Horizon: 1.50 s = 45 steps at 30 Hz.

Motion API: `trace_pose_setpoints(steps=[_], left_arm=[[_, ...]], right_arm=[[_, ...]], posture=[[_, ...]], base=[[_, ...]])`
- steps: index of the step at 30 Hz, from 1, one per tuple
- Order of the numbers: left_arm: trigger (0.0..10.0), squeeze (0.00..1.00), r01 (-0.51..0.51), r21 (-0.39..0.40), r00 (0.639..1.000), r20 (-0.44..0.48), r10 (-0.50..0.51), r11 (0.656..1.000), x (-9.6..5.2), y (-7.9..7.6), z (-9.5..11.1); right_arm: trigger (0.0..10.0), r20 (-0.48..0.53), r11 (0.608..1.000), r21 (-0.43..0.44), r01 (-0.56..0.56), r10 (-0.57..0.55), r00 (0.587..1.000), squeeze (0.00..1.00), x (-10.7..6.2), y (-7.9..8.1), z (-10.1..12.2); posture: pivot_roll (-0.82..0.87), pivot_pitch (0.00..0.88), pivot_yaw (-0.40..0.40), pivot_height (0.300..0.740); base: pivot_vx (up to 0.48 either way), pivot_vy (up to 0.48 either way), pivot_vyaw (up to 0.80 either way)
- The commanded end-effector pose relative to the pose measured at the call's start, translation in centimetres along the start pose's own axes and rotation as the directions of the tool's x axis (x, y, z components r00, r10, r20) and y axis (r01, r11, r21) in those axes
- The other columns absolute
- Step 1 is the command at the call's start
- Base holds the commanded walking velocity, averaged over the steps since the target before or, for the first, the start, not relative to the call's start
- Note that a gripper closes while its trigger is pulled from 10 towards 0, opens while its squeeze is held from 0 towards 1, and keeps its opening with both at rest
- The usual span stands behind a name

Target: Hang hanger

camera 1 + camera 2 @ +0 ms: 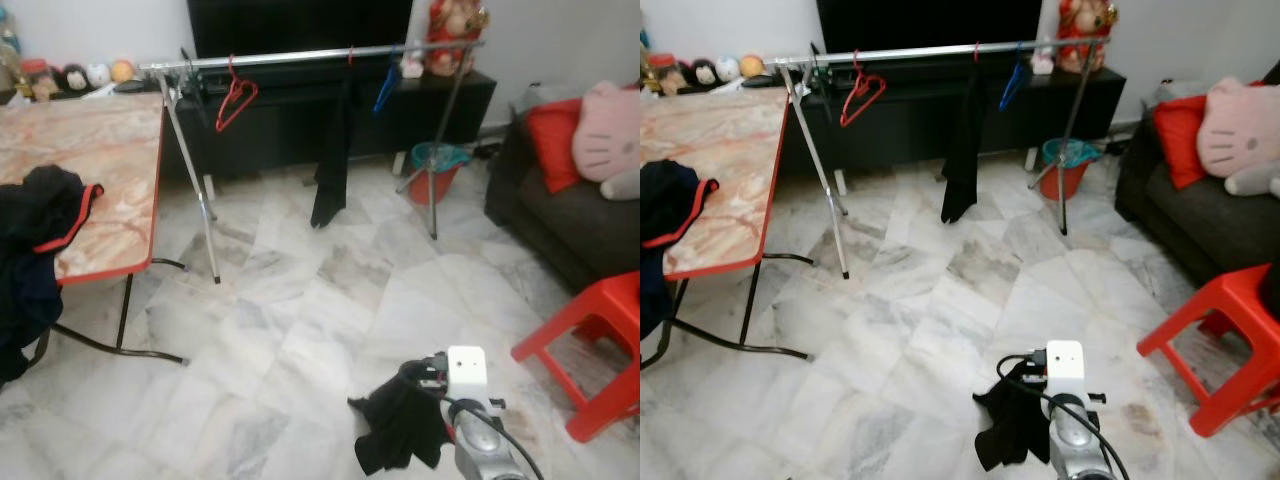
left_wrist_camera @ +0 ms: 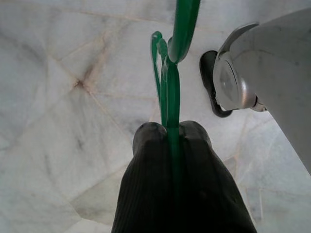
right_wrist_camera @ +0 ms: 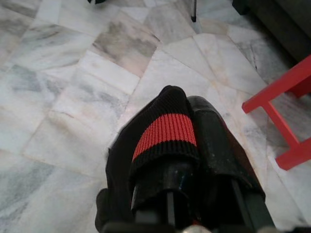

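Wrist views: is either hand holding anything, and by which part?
Left hand is shut on a green hanger, gripping a thin bar of it. Right hand is shut on a black garment at its red-striped ribbed edge.

A red stool [image 1: 590,340] is sitting by the dark sofa [image 1: 570,215], a teal-lined bucket [image 1: 437,170] is standing near the TV cabinet [image 1: 330,110] (marble-top bench [image 1: 100,170] is sitting off left).
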<state>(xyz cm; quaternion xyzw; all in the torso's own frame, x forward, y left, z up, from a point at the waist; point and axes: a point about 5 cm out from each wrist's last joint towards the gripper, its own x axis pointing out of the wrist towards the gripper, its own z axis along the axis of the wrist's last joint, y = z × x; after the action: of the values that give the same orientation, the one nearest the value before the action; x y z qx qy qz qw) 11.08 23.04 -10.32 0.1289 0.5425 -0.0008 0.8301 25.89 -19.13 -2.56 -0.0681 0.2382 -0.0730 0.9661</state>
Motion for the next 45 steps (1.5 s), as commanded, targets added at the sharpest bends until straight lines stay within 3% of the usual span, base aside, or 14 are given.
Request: trace_pose_setpoints(steps=[1,8,11,16,17,19,22,25,26,27,33,39,42,45], left_arm=[[10.0,0.0,-0.002,-0.01,1.0,-0.002,0.002,1.0,0.0,-0.4,-0.2],[10.0,0.0,-0.08,0.001,0.993,0.082,0.08,0.997,-0.1,1.6,0.9],[10.0,0.0,-0.18,-0.029,0.953,0.244,0.182,0.983,-0.2,4.2,5.4],[10.0,0.0,-0.233,0.014,0.907,0.365,0.212,0.972,-0.7,5.7,9.0],[10.0,0.0,-0.253,0.083,0.852,0.492,0.181,0.964,-1.7,6.7,11.8],[10.0,0.0,-0.257,0.14,0.785,0.607,0.122,0.956,-3.2,7.3,14.2],[10.0,0.0,-0.224,0.154,0.756,0.651,0.072,0.962,-4.2,7.5,15.4],[10.0,0.0,-0.094,0.3,0.734,0.665,-0.137,0.949,-6.3,6.6,17.8],[10.0,0.0,-0.04,0.402,0.723,0.644,-0.251,0.915,-7.3,5.8,18.8],[10.0,0.0,-0.032,0.425,0.72,0.638,-0.274,0.905,-7.5,5.6,19.0],[10.0,0.0,0.077,0.586,0.704,0.541,-0.46,0.807,-9.8,3.3,21.0],[10.0,0.0,0.227,0.718,0.665,0.379,-0.643,0.658,-11.8,0.7,21.1],[10.0,0.0,0.299,0.779,0.614,0.286,-0.736,0.551,-12.8,-1.8,21.1],[10.0,0.0,0.315,0.783,0.595,0.277,-0.755,0.536,-13.0,-2.6,21.4]], right_arm=[[10.0,0.053,1.0,0.004,0.002,-0.003,0.999,0.0,0.6,-0.1,1.5],[10.0,0.076,1.0,-0.009,-0.011,0.011,0.997,0.0,1.1,0.0,2.8],[10.0,0.1,0.999,-0.035,-0.036,0.039,0.994,0.0,1.4,0.3,3.9],[10.0,0.109,0.994,-0.095,-0.052,0.062,0.992,0.0,1.8,0.5,4.7],[10.0,0.106,0.978,-0.195,-0.076,0.098,0.99,0.0,2.0,0.8,5.3],[10.0,0.092,0.941,-0.321,-0.104,0.14,0.986,0.0,2.3,1.1,6.0],[10.0,0.077,0.908,-0.401,-0.124,0.168,0.983,0.0,2.5,1.2,6.4],[10.0,0.036,0.804,-0.568,-0.174,0.235,0.971,0.0,2.8,1.7,7.3],[10.0,0.025,0.762,-0.621,-0.184,0.254,0.967,0.0,3.0,1.9,7.8],[10.0,0.023,0.756,-0.628,-0.186,0.257,0.966,0.0,3.0,1.9,8.0],[10.0,0.051,0.781,-0.607,-0.151,0.227,0.973,0.0,3.4,2.3,9.8],[10.0,0.048,0.796,-0.594,-0.119,0.183,0.982,0.0,3.7,2.6,10.8],[10.0,0.051,0.801,-0.587,-0.116,0.18,0.982,0.0,3.7,3.4,11.3],[10.0,0.057,0.806,-0.581,-0.113,0.179,0.982,0.0,3.7,3.7,11.7]], posture=[[0.11,0.0,-0.023,0.74],[0.12,0.0,-0.029,0.74],[0.12,0.0,-0.034,0.74],[0.12,0.0,-0.037,0.74],[0.12,0.0,-0.039,0.74],[0.12,0.0,-0.042,0.74],[0.12,0.0,-0.045,0.74],[0.13,0.0,-0.048,0.74],[0.13,0.0,-0.052,0.74],[0.13,0.0,-0.052,0.74],[0.12,0.0,-0.051,0.74],[0.11,0.0,-0.047,0.74],[0.12,0.0,-0.052,0.74],[0.11,0.0,-0.054,0.74]], base=[[0.0,0.0,0.0],[0.0,0.0,0.0],[0.0,0.0,0.0],[0.0,0.0,0.0],[0.0,0.0,0.0],[0.0,0.0,0.0],[0.0,0.0,0.0],[0.0,0.0,0.0],[0.0,0.0,0.0],[0.0,0.0,0.0],[0.0,0.0,0.0],[0.0,0.0,0.0],[0.0,0.0,0.0],[0.0,0.0,0.0]])
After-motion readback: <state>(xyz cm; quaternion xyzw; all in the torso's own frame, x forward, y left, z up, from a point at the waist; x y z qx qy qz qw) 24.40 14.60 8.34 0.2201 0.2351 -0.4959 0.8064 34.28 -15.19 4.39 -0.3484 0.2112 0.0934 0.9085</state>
